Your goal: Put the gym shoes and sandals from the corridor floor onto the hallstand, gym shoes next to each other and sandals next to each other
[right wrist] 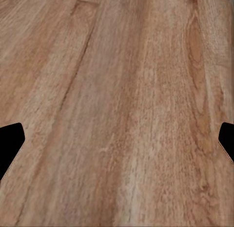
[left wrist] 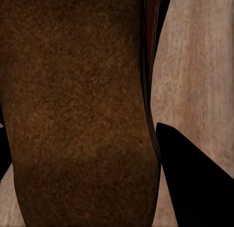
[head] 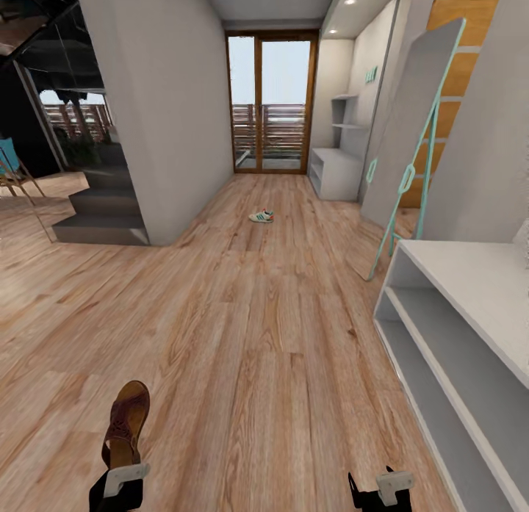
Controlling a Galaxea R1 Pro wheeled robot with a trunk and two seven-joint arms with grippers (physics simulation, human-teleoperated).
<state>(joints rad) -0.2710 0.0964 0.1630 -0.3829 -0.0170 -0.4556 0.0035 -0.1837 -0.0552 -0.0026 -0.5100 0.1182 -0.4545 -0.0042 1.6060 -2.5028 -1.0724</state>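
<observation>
A dark reddish-brown sandal [head: 126, 418] with a tan footbed sticks out forward from my left gripper [head: 121, 481], which is shut on its heel end above the corridor floor [head: 250, 336]. In the left wrist view the sandal's footbed [left wrist: 78, 110] sits between the dark fingers [left wrist: 195, 183]. A white gym shoe [head: 261, 216] with green stripes lies far ahead on the planks. The pale grey hallstand [head: 334, 175], with mint letters [head: 372, 74] above its wall shelves, stands at the far right by the door. My right gripper [head: 382, 490] hangs open over bare floor [right wrist: 117, 114].
A white two-shelf bench [head: 470, 291] stands close on my right, with a tall teal-trimmed panel [head: 415, 130] leaning beyond it. Grey stairs [head: 103, 203] and a wall corner [head: 173, 130] close off the left. A glass door [head: 272, 101] ends the corridor.
</observation>
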